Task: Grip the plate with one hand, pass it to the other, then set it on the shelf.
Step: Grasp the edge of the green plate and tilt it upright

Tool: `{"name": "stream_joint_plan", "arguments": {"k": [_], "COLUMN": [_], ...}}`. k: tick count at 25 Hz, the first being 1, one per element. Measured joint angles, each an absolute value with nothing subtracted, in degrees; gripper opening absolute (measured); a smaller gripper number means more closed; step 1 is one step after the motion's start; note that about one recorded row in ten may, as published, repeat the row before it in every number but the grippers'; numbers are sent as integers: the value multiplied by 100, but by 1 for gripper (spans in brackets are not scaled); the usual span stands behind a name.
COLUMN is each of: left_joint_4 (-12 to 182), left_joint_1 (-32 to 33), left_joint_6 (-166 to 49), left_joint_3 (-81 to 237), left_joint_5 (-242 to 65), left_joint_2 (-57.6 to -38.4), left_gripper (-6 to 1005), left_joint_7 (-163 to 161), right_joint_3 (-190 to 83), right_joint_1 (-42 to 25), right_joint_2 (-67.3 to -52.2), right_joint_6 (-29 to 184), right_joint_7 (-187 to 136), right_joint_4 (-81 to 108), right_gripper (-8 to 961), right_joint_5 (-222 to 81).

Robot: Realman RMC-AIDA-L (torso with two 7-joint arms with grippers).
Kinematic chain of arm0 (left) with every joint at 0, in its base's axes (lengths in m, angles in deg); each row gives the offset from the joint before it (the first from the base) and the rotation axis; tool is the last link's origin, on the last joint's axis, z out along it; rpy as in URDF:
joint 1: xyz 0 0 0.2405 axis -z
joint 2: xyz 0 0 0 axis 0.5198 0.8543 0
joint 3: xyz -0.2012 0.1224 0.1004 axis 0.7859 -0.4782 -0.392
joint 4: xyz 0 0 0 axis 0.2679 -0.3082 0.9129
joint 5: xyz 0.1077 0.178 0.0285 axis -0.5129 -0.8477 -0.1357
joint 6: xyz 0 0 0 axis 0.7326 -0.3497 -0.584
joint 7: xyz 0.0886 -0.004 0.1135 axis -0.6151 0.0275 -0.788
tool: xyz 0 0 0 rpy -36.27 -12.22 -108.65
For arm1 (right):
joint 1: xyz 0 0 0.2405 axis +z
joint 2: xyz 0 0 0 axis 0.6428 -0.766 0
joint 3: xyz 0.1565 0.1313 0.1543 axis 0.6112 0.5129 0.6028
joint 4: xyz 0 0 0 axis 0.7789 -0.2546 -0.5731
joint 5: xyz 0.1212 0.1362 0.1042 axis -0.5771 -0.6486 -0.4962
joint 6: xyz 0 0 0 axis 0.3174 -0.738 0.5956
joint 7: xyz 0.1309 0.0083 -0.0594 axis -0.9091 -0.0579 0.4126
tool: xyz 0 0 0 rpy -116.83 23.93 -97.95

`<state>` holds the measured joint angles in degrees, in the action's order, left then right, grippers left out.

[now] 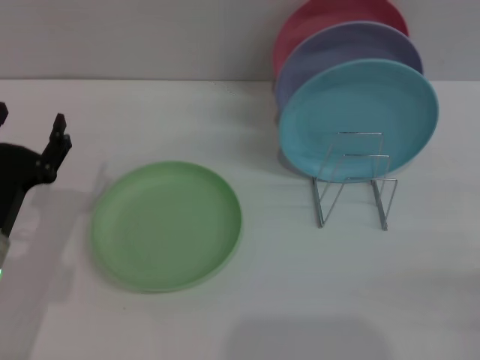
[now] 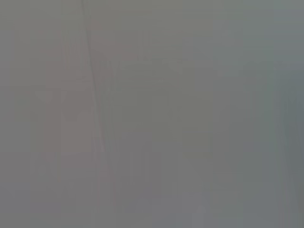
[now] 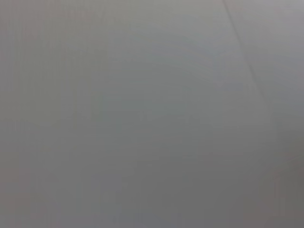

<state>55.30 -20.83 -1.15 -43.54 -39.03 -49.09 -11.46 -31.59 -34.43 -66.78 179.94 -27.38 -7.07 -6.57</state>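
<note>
Plate [image 1: 166, 225] is laid flat on the table [image 1: 300, 300], untouched, so its rim can be reached by the left gripper [image 1: 30, 129], held open and empty nearby.

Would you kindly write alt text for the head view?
A light green plate lies flat on a white table, with the left hand open beside it. A wire rack holds blue, lavender and pink plates upright.
</note>
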Motion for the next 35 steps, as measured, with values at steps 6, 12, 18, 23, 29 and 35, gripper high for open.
{"name": "stream_joint_plan", "arguments": {"k": [6,12,18,23,29,35], "left_joint_4": [3090,1091,601,588,498,417], "left_joint_1": [-2835,-3392,-3503,-3522,-3481,-3449], "left_joint_6": [-2580,-4905,-5797,-5842,-6221,-6591], "left_joint_3": [-3617,-3002,-2549,-2514,-2431,-2234], "left_joint_5": [-3911,-3914,-3914,-3914,-3914,-3914], "left_joint_2": [-4685,-4465,-4565,-4592,-4595,-4730], "left_gripper": [806,806,805,805,805,804], "left_joint_7": [-2265,-2240,-2262,-2269,-2278,-2505], "right_joint_3": [-3159,-3159,-3159,-3159,-3159,-3159], "right_joint_1": [-3406,-3335,-3301,-3342,-3357,-3335], "right_joint_2": [-6678,-6678,-6678,-6678,-6678,-6678], "right_joint_6": [17986,17916,17837,17837,17839,17872], "right_joint_7": [-2751,-2754,-2756,-2756,-2765,-2766], "right_joint_4": [-714,-714,-713,-713,-713,-713], "right_gripper": [835,835,835,834,834,834], "right_joint_5": [-657,-657,-657,-657,-657,-657]}}
